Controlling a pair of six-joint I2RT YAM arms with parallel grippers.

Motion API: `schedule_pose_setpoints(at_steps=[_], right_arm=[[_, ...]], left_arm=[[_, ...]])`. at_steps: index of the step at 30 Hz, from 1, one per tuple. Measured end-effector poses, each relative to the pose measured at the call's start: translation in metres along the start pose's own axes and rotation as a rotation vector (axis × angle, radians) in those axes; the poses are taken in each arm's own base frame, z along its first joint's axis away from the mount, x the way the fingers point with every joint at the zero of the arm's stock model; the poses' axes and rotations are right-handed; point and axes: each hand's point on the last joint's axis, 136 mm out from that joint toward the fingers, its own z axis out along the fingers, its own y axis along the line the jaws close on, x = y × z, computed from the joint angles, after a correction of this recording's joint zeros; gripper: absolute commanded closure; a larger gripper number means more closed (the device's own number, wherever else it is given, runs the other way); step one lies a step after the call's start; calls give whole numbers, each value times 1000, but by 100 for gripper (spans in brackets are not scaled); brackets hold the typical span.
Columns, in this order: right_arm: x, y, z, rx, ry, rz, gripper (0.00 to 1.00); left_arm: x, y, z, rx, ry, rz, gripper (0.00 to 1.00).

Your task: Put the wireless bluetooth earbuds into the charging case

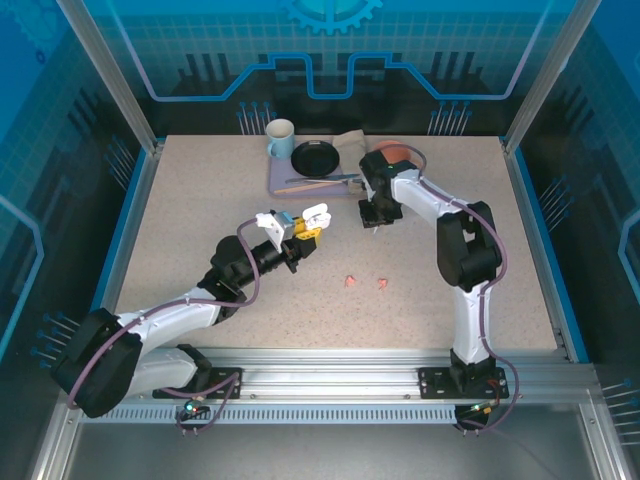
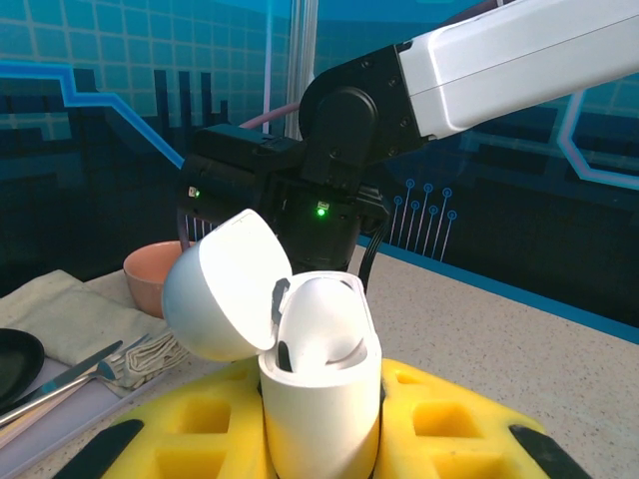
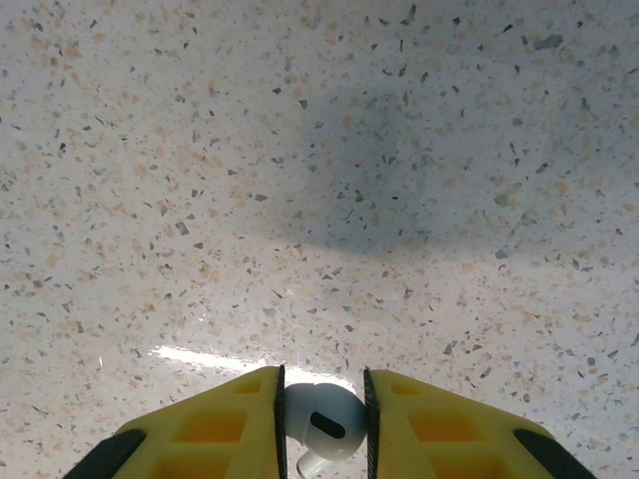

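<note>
My left gripper [image 1: 298,234] is shut on the white charging case [image 2: 319,409], holding it upright above the table's middle. The case lid [image 2: 225,284] is swung open to the left, and one white earbud [image 2: 321,324] sits inside. My right gripper [image 1: 374,220] hangs close over the table to the right of the case. Its yellow fingers are shut on a second white earbud [image 3: 321,424], head between the pads and stem pointing to the front. Two small salmon-pink lumps [image 1: 350,281] [image 1: 382,284] lie on the table nearer the front.
At the back stands a tray [image 1: 280,183] with a pale blue mug [image 1: 280,138], a black plate [image 1: 315,158] and cutlery [image 1: 320,181]. A pink bowl [image 1: 398,150] and a folded cloth [image 1: 352,145] sit beside it. The right arm's wrist fills the space just behind the case.
</note>
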Motion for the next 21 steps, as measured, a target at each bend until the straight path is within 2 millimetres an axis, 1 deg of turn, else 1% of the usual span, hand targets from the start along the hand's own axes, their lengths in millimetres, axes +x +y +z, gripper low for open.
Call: schedule_pose_setpoints(at_steps=[7, 9, 11, 14, 19, 21], right_arm=[[12, -3, 5, 3, 10, 12, 77], [12, -3, 1, 1, 1, 14, 77], [10, -2, -9, -5, -21, 15, 77], [4, -1, -33, -17, -79, 13, 77], [-7, 6, -90, -53, -217, 7, 77], [-8, 9, -109, -68, -265, 2, 77]], left_arm=[[-2, 0, 0, 0, -8, -1, 100], [-2, 0, 0, 0, -8, -1, 100], [-1, 1, 0, -3, -7, -2, 100], [3, 2, 1, -9, 2, -5, 100], [10, 4, 2, -14, 20, -13, 100], [13, 4, 3, -15, 27, -15, 100]])
